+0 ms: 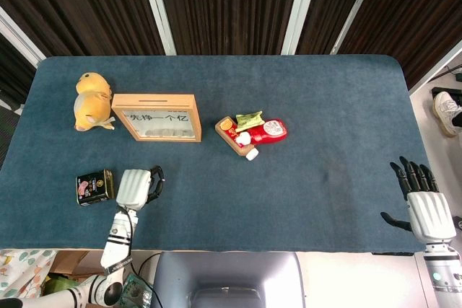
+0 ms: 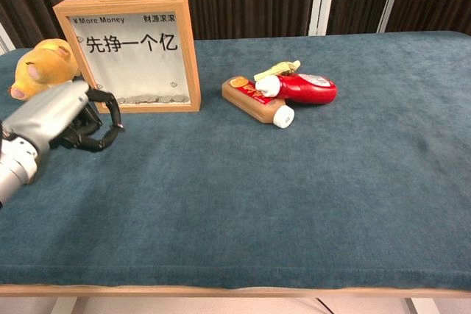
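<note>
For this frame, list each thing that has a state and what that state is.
left hand: fingers curled, holding nothing
right hand: fingers spread, holding nothing
small tin: lying flat
coin frame: upright
plush toy: lying on its side
red sauce bottle: lying down
brown bottle: lying down

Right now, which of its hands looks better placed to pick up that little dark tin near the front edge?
Probably the left hand. It hovers right beside the small dark tin, fingers curled and holding nothing. The right hand sits off the table's far right edge, fingers spread, with the whole blue table between it and the tin.
</note>
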Robot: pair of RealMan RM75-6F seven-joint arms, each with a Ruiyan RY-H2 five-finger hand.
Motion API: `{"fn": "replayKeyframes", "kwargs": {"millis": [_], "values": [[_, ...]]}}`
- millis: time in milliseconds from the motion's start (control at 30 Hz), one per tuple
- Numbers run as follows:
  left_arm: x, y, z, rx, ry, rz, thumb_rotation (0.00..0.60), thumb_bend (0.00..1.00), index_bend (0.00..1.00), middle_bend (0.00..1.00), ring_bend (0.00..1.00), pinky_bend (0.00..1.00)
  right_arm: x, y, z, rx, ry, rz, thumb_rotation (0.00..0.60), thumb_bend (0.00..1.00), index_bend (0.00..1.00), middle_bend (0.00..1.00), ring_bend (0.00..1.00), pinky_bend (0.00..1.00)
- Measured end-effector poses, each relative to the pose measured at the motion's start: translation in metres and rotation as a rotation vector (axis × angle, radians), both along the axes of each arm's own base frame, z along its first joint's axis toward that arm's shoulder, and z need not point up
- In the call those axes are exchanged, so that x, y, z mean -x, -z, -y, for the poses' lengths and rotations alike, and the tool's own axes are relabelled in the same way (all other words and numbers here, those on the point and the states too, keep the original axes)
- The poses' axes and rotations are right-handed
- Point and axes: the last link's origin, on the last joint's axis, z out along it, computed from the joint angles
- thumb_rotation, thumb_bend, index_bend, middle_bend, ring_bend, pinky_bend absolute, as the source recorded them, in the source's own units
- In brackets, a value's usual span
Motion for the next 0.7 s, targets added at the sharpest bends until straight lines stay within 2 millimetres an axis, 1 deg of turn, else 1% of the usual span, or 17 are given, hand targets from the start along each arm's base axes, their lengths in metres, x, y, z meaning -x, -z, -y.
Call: {"fn": "replayKeyframes", "kwargs": {"millis": [67, 167, 200, 300, 400, 500, 533, 600, 700], "values": [[-0.004, -0.019, -0.007, -0.027, 0.004, 0.038, 0.600, 0.59, 0.69, 1.00, 1.00, 1.00, 0.001, -0.002, 0.000, 0.006, 0.000, 0.004, 0.600, 0.21, 0.00, 0.00, 0.00, 0.00], [-0.009, -0.058, -0.021, -0.076, -0.001, 0.097, 0.600, 0.60, 0.69, 1.00, 1.00, 1.00, 0.001, -0.003, 0.000, 0.017, 0.000, 0.008, 0.600, 0.21, 0.00, 0.00, 0.00, 0.00], [-0.010, -0.074, -0.028, -0.094, -0.009, 0.117, 0.600, 0.60, 0.69, 1.00, 1.00, 1.00, 0.001, -0.004, 0.001, 0.019, 0.001, 0.009, 0.600, 0.21, 0.00, 0.00, 0.00, 0.00], [-0.012, -0.112, -0.046, -0.132, -0.042, 0.151, 0.600, 0.60, 0.69, 1.00, 1.00, 1.00, 0.002, -0.004, 0.002, 0.023, 0.007, 0.010, 0.600, 0.21, 0.00, 0.00, 0.00, 0.00], [-0.019, -0.143, -0.065, -0.156, -0.067, 0.179, 0.600, 0.61, 0.69, 1.00, 1.00, 1.00, 0.003, -0.003, 0.004, 0.020, 0.013, 0.010, 0.600, 0.21, 0.00, 0.00, 0.00, 0.00], [-0.034, -0.168, -0.083, -0.184, -0.063, 0.199, 0.600, 0.61, 0.69, 1.00, 1.00, 1.00, 0.004, -0.001, 0.006, 0.011, 0.023, 0.011, 0.600, 0.21, 0.00, 0.00, 0.00, 0.00], [-0.039, -0.173, -0.088, -0.189, -0.059, 0.203, 0.600, 0.61, 0.69, 1.00, 1.00, 1.00, 0.004, -0.001, 0.007, 0.007, 0.028, 0.011, 0.600, 0.21, 0.00, 0.00, 0.00, 0.00], [-0.049, -0.181, -0.097, -0.193, -0.054, 0.205, 0.600, 0.61, 0.69, 1.00, 1.00, 1.00, 0.006, 0.000, 0.009, 0.003, 0.038, 0.012, 0.600, 0.21, 0.00, 0.00, 0.00, 0.00], [-0.060, -0.188, -0.108, -0.191, -0.056, 0.203, 0.600, 0.61, 0.69, 1.00, 1.00, 1.00, 0.006, -0.002, 0.011, 0.013, 0.044, 0.015, 0.600, 0.21, 0.00, 0.00, 0.00, 0.00]]}}
